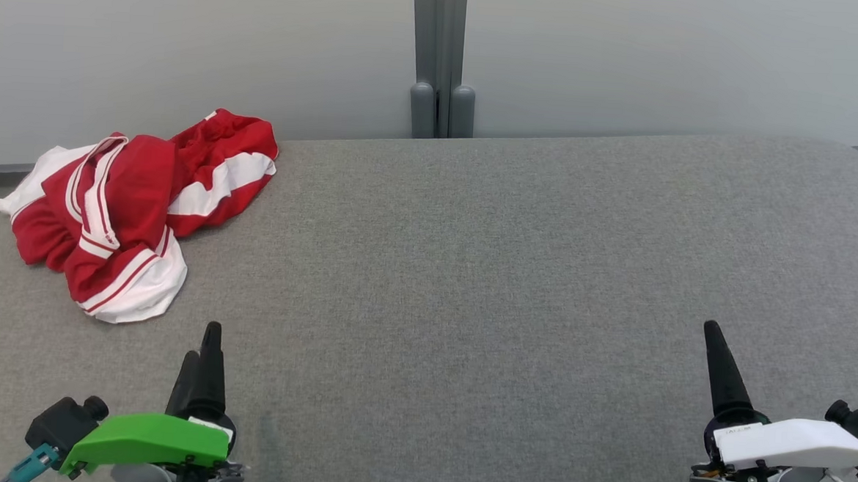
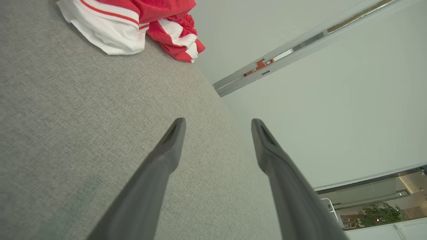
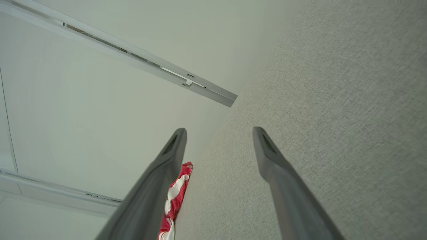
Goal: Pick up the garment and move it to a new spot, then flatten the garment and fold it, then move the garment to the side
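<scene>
1. One garment here, red and white, bunched at the upper left of the head view.
2. Two end effectors: the left end effector comes up from the bottom of its wrist view, the right end effector likewise.
3. Two dark fingers on each, so four in all.
4. One grey surface, spanning the frame.
5. Two grey posts, side by side at top centre.
6. And one green plant, lower right of the left wrist view.
</scene>
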Motion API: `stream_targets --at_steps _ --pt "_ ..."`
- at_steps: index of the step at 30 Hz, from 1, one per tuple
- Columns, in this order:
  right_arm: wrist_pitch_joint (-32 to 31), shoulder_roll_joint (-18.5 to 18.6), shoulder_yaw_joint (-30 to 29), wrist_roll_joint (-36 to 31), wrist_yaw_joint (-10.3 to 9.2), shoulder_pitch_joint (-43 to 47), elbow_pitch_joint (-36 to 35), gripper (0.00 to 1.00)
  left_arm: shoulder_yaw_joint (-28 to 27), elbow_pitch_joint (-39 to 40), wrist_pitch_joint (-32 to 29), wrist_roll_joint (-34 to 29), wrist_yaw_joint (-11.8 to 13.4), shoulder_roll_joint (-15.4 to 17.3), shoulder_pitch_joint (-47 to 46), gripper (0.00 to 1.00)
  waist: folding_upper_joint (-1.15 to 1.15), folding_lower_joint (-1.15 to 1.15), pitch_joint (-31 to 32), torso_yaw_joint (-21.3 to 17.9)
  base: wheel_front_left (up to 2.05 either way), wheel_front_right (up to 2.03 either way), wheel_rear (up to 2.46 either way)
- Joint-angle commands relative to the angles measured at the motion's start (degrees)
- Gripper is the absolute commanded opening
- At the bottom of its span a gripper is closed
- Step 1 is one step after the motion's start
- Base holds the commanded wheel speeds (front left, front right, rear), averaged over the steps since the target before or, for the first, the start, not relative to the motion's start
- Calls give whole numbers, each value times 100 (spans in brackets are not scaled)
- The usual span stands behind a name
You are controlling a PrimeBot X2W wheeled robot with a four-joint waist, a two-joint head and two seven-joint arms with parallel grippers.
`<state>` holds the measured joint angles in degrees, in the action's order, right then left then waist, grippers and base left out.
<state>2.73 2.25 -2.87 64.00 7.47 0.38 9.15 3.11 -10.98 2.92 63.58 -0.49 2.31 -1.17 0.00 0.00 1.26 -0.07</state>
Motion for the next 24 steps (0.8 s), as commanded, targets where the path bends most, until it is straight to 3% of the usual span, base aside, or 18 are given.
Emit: stream_targets --at_steps 1,8,24 --pt "76 34 25 -229 1 8 -138 100 40 118 57 -241 37 36 -25 100 0 0 0 0 0 0 0" --pt "212 38 78 -1150 2 67 -212 100 153 186 196 -917 151 41 -1 100 0 0 -1 -4 0 0 0" --pt "483 49 211 -2422 2 126 -258 100 357 202 465 -2333 344 50 69 100 0 0 2 -9 0 0 0"
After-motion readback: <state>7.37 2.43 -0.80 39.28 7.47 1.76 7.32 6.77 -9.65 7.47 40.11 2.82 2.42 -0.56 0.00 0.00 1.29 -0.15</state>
